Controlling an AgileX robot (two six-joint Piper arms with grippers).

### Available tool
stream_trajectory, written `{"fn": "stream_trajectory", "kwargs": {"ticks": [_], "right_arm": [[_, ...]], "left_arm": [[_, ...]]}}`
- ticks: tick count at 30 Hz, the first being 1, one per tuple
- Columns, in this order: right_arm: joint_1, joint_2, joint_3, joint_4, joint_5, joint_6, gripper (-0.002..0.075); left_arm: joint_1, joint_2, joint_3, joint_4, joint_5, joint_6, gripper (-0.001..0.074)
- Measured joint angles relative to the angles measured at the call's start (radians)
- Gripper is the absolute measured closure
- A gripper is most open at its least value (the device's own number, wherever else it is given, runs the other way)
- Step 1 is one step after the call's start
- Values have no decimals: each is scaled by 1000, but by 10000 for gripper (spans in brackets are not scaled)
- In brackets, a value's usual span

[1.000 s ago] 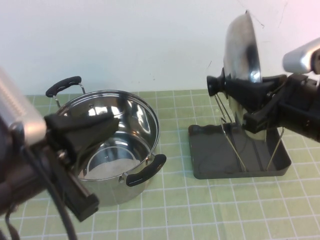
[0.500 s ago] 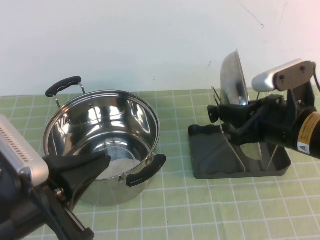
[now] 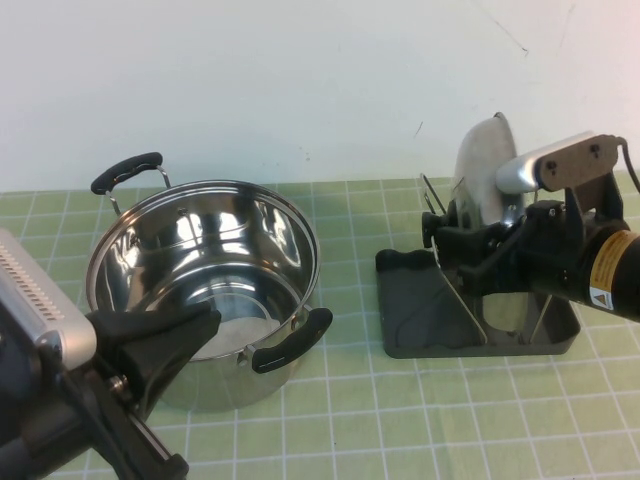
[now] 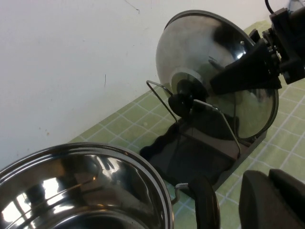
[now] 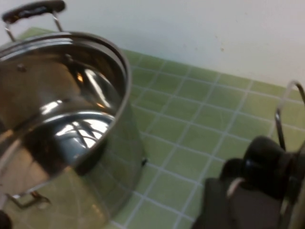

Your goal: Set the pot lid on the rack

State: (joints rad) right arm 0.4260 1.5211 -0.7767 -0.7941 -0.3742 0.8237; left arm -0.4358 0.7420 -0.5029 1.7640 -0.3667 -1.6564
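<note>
The pot lid (image 3: 485, 160) is shiny steel and stands on edge in the dark grey rack (image 3: 420, 310) at the right, leaning on a wire loop. Its black knob (image 3: 431, 232) points left. My right gripper (image 3: 452, 248) is letting go of the lid at the knob, reaching in from the right. In the left wrist view the lid (image 4: 200, 47), knob (image 4: 181, 102), rack (image 4: 186, 152) and right gripper (image 4: 213, 87) show clearly. The right wrist view shows the knob (image 5: 267, 160). My left gripper (image 3: 205, 320) is shut and empty, held up at the front left by the pot.
A deep steel pot (image 3: 200, 270) with two black handles stands left of the rack, and is also in the right wrist view (image 5: 62, 109). A white wall runs close behind. Green gridded mat (image 3: 350, 400) covers the table between the pot and the rack.
My right gripper has lowered the lid from above the rack down into it. My left arm dropped back to the front left corner, then stayed still.
</note>
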Motion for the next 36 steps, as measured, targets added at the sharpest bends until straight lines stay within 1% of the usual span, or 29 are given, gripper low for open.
{"fn": "stream_trajectory", "kwargs": {"ticks": [2, 4, 7, 11, 19, 22, 24, 25, 27, 30, 34, 35, 36], "right_arm": [[0, 0, 0, 0, 31, 0, 253], [0, 0, 0, 0, 63, 0, 182], [0, -12, 0, 0, 107, 0, 137], [0, -69, 0, 0, 148, -8, 123], [0, -225, 0, -11, 172, -45, 118], [0, -290, 0, -28, 208, -45, 123], [0, -339, 0, -62, 238, -45, 137], [0, -374, 0, -89, 261, -47, 157], [0, -430, 0, -144, 294, -47, 209], [0, -521, 0, -235, 357, -50, 344], [0, -640, 0, -331, 457, -55, 601], [0, -669, 0, -343, 485, -65, 645], [0, -695, 0, -349, 514, -77, 674]], "left_arm": [[0, 0, 2, 0, -4, -4, 734], [0, 0, 2, 0, -9, -6, 734], [0, 0, 2, 0, -12, -6, 734], [0, 0, 2, 0, -14, -8, 734], [0, 0, 2, 0, -8, -10, 734], [0, 0, 2, 0, 39, 7, 734], [0, 0, 2, 0, 122, 31, 734], [0, 0, 2, 0, 166, 36, 734], [0, 0, 2, -9, 317, 57, 734], [0, 0, 2, -56, 543, 115, 734], [0, 0, 2, -272, 843, 333, 734], [0, 0, 2, -353, 919, 399, 734], [0, 0, -3, -435, 997, 461, 734]]}}
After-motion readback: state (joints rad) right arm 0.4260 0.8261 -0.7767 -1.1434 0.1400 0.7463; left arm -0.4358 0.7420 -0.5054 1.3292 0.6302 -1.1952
